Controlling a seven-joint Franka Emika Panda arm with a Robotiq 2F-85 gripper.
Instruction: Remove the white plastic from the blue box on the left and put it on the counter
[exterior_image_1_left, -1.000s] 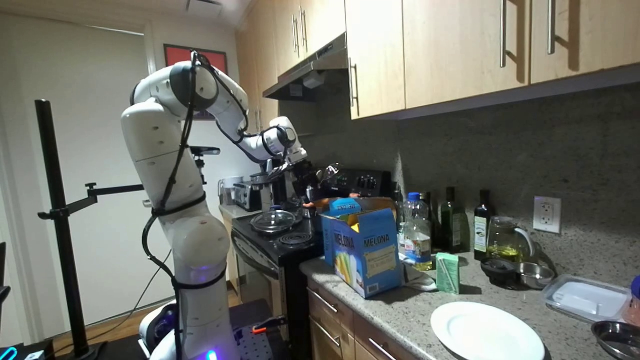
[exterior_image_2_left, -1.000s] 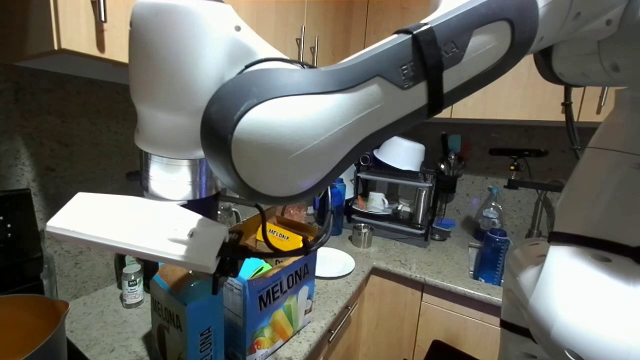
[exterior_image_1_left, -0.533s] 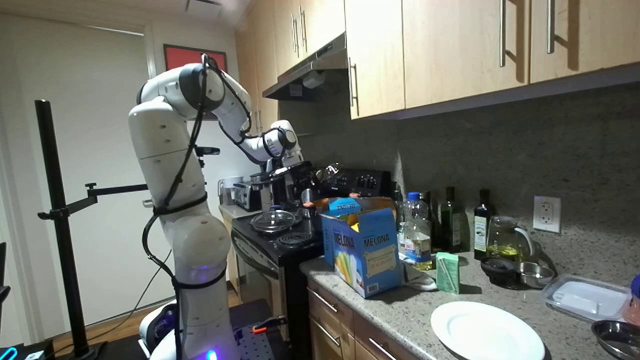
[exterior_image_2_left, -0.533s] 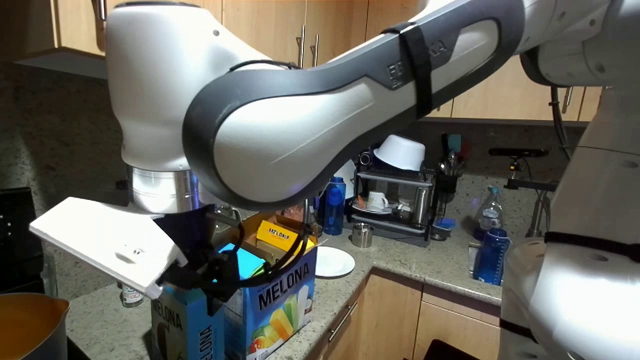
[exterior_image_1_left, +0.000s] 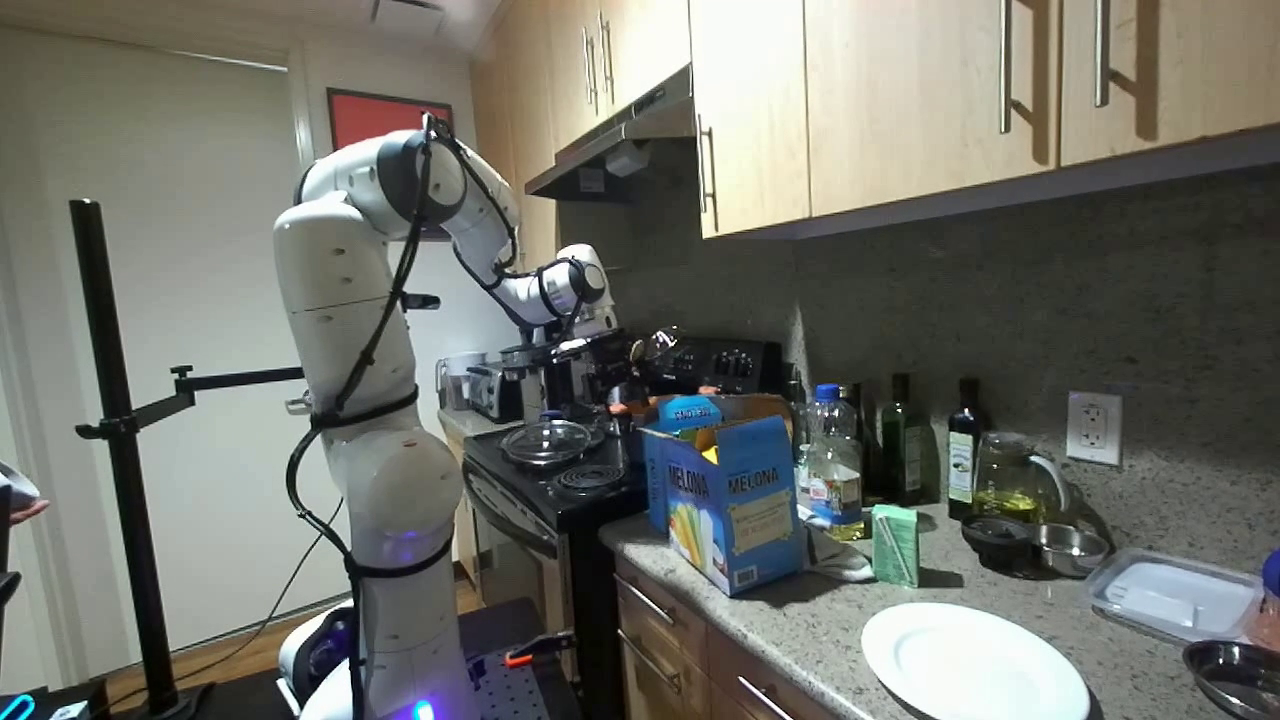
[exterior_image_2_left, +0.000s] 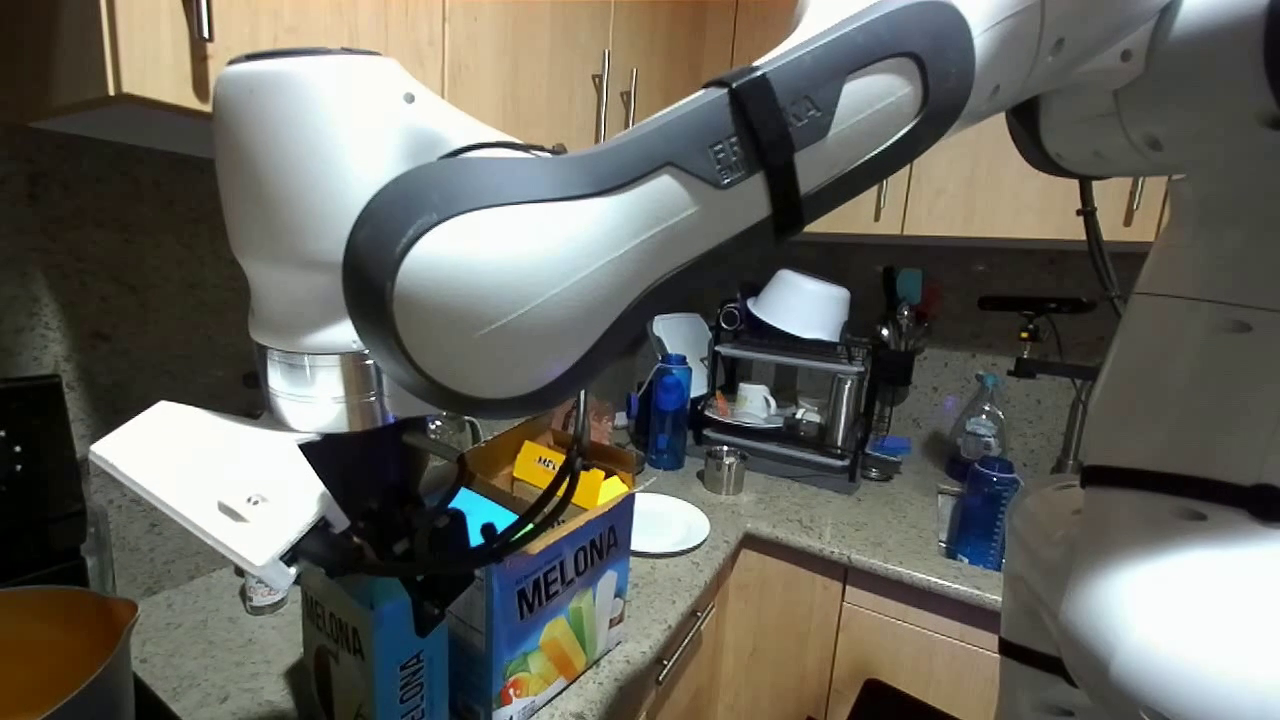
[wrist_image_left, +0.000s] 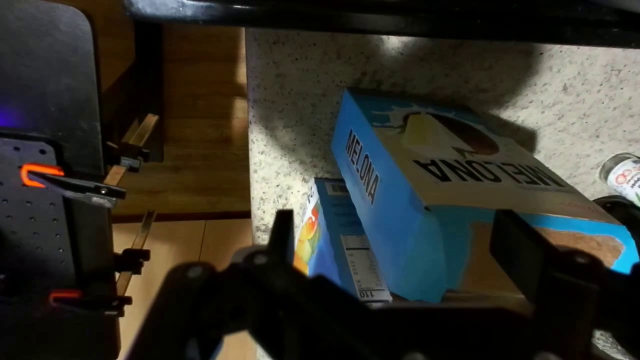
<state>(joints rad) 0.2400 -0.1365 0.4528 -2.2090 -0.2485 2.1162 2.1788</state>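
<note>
Two blue Melona boxes stand side by side on the speckled counter (exterior_image_1_left: 830, 615). The left blue box (exterior_image_2_left: 375, 650) is beside the larger blue box (exterior_image_2_left: 560, 620) in an exterior view; in the wrist view the left box (wrist_image_left: 390, 210) fills the middle, with its top toward the jaws. My gripper (wrist_image_left: 393, 217) is open, its fingers apart with nothing between them that it grips. It hangs above the boxes' open tops, one finger in front of the left box's brown top part. No white plastic shows in the left box; its inside is hidden.
A black stove (exterior_image_1_left: 560, 470) with a glass lid (exterior_image_1_left: 545, 442) adjoins the counter. A pot (exterior_image_2_left: 70, 650) is near the left box. A spice jar (exterior_image_2_left: 265, 590), bottles (exterior_image_1_left: 835, 460), a green carton (exterior_image_1_left: 895, 545) and a white plate (exterior_image_1_left: 975, 660) stand on the counter.
The arm has shifted and its wrist has come down and tilted over the left box. The boxes have not moved. A person's hand has appeared at an exterior view's left edge.
</note>
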